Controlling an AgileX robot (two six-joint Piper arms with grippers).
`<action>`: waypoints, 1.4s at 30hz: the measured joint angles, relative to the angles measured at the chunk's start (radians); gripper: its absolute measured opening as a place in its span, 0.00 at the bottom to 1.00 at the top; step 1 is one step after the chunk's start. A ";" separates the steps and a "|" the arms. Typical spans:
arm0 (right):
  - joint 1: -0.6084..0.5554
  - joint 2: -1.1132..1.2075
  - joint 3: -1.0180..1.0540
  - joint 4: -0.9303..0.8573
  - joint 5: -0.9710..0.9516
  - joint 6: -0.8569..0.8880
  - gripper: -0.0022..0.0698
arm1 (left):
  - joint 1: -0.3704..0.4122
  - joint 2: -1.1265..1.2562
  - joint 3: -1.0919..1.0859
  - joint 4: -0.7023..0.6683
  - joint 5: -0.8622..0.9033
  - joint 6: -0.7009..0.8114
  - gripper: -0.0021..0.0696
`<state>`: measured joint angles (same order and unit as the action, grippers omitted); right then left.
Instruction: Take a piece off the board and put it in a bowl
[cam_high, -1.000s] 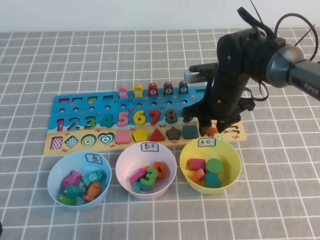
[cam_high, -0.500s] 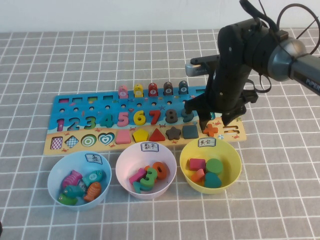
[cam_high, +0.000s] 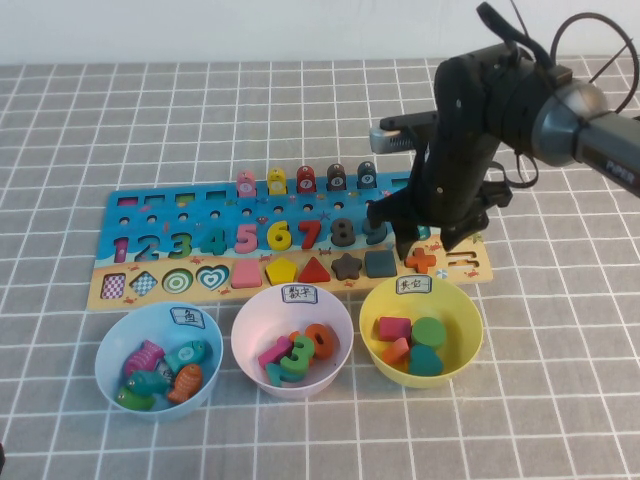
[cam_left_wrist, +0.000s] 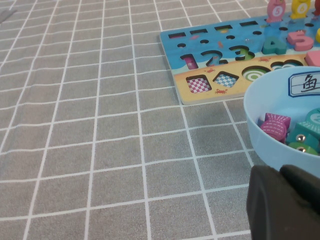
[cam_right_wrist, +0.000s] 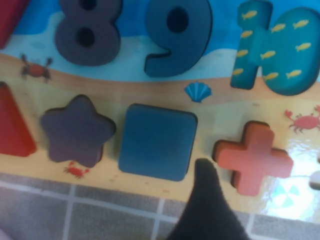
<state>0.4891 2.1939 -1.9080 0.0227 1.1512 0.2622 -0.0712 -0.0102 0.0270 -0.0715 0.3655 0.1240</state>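
Right gripper (cam_high: 428, 243) open, poised over the piece (cam_high: 421, 261)

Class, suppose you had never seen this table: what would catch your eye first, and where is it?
The black right end effector hangs open over the blue puzzle board's right end, above the orange plus piece in its slot. In front stand three filled bowls, the yellow bowl rightmost. The left end effector sits beside the light blue bowl.

Open right pincer (cam_high: 432, 240) above orange cross (cam_high: 421, 260) — on board (cam_high: 150, 215)

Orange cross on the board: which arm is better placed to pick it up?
Right. The right pincer hangs open directly over the orange cross; the left pincer sits beside the blue bowl, far away.
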 joint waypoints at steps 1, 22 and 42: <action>0.000 0.009 0.000 0.000 0.000 0.000 0.62 | 0.000 0.000 0.000 0.000 0.000 0.000 0.03; -0.002 0.054 0.000 -0.002 -0.006 0.000 0.62 | 0.000 0.000 0.000 0.000 0.000 0.000 0.03; -0.002 0.055 -0.004 0.018 -0.011 0.000 0.45 | 0.000 0.000 0.000 0.000 0.000 0.000 0.03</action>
<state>0.4874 2.2490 -1.9118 0.0410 1.1405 0.2622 -0.0712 -0.0102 0.0270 -0.0715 0.3655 0.1240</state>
